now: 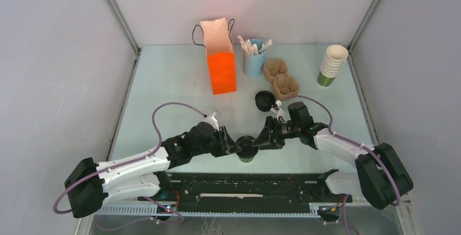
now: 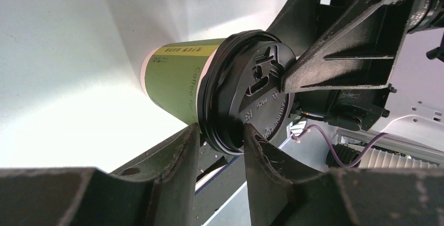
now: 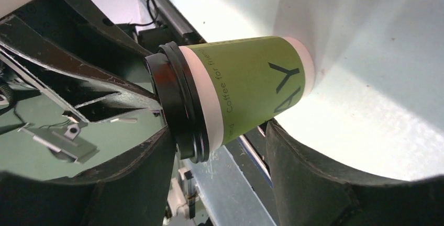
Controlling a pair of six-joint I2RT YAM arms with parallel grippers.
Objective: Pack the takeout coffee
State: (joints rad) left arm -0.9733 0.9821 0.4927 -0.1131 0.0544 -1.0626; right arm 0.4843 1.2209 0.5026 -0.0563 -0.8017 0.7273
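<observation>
When counted from above: one takeout coffee (image 1: 247, 149), one loose black lid (image 1: 265, 100), one orange bag (image 1: 223, 69), one stack of cups (image 1: 331, 63). Upright near the table (image 1: 163, 82) front edge, pinched at its lid rim by the half-closed left gripper (image 2: 219, 127); flanked at the rim by both fingers (image 2: 296, 75) of the right gripper (image 3: 219, 129), still open, closing on it.

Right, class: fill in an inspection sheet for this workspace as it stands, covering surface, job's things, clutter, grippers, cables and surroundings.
Surface: pale blue-green table.
Job's things: takeout coffee upright, lidded, near the front, between both grippers.
Clutter: orange bag, blue cup of white sticks, pulp carrier, loose black lid, cup stack, all farther back.
Grippers: left gripper closed on the coffee's rim; right gripper open, closing on the rim too.
Cables: purple cables loop off both arms, clear of the cup.
Surroundings: grey walls, metal frame posts.
</observation>
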